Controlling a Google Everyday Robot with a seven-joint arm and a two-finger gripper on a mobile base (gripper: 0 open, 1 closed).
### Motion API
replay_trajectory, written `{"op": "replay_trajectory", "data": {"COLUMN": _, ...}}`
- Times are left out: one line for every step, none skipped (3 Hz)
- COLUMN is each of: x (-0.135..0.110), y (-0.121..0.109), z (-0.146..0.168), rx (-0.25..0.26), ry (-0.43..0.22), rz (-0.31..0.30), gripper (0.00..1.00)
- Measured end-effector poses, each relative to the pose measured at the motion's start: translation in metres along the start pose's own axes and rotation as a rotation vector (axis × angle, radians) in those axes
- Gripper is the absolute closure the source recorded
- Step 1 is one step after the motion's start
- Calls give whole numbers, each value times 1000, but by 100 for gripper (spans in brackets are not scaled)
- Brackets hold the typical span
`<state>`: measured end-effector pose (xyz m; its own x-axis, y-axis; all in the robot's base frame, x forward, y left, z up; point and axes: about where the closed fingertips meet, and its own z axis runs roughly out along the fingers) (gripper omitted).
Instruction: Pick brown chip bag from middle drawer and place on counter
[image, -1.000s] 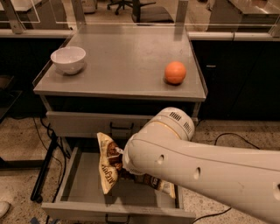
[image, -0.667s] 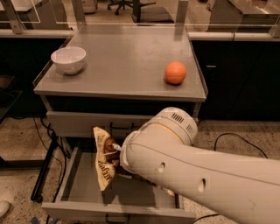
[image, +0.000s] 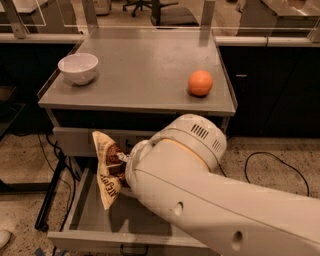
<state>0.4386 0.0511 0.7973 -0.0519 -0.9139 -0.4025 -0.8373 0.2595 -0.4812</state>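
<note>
1. We see a white bowl (image: 78, 67) standing upright on the counter (image: 145, 75), near its left rim and toward the front.
2. Just under the counter's front edge, an upper drawer (image: 72, 140) sits pushed in, its grey front partly covered by the bag.
3. Below the counter's front edge, left of its middle, is the bag (image: 107, 169). It is tan and brown and is held on end. Its top corner is close under the counter's lip and its lower tip points down. It does not touch the counter.
4. Lower still beneath the counter, the drawer (image: 90, 212) stands pulled out toward us. Its grey floor shows under the bag, which seems lifted off that floor rather than lying on it.
5. The gripper (image: 123, 159) is below the counter's front edge, left of its middle, and mostly hidden by the arm. The little we see of it is clenched on the bag's right side, about halfway up.
6. The arm (image: 210, 200) enters from the lower right as a thick white link. It rises toward the counter's front and bends at a rounded, vented joint just below the front edge, right of middle. From there the wrist turns left to the bag.
7. An orange (image: 200, 82) rests on the counter near its right rim, toward the front, well apart from the bowl.
8. A black cable (image: 280, 162) loops on the floor, right of the counter and below it.
</note>
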Motion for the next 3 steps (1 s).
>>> {"op": "replay_trajectory", "data": {"x": -1, "y": -3, "z": 2, "rx": 8, "ry": -6, "rz": 4, "gripper": 100}}
{"op": "replay_trajectory", "data": {"x": -14, "y": -30, "z": 2, "rx": 50, "ry": -52, "rz": -4, "gripper": 100}}
{"op": "replay_trajectory", "data": {"x": -29, "y": -62, "z": 2, "rx": 94, "ry": -97, "rz": -10, "gripper": 100}}
